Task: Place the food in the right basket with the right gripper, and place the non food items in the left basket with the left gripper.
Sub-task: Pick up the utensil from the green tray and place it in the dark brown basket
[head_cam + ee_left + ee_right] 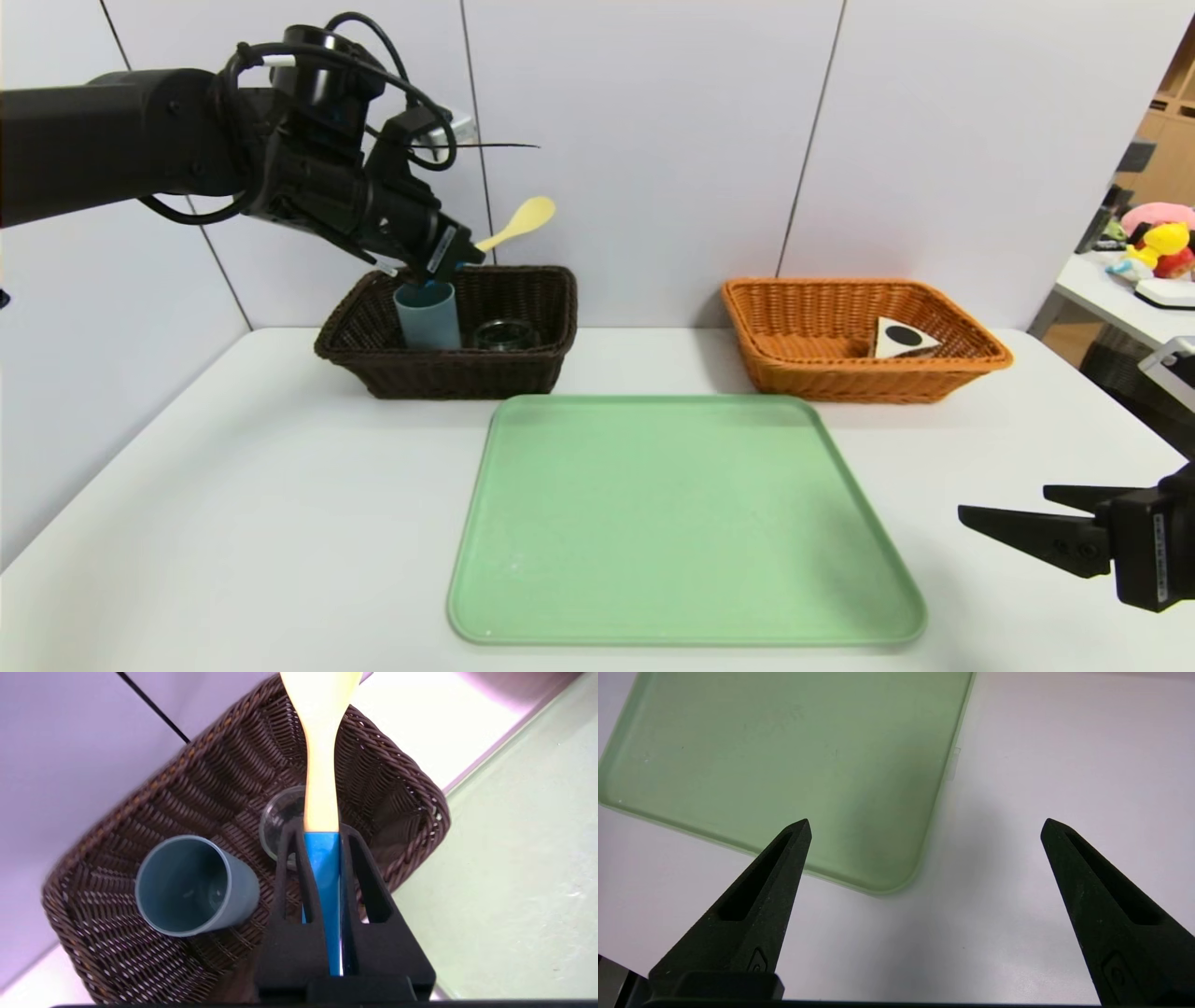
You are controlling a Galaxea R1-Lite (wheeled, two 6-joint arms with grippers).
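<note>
The right hand [1004, 499], 2 fingers wide apart, waits right of the green tray [686, 523], while the left hand [322, 828] clamps the spoon's blue handle [323, 868] above the dark-brown wicker basket [462, 378], its yellow bowl [532, 214] pointing right, so lowering should suffice.

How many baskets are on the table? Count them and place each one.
2. The dark brown basket stands beyond the green tray, on the robot's left; the orange basket stands beyond it on the right. Both are in plain view.
</note>
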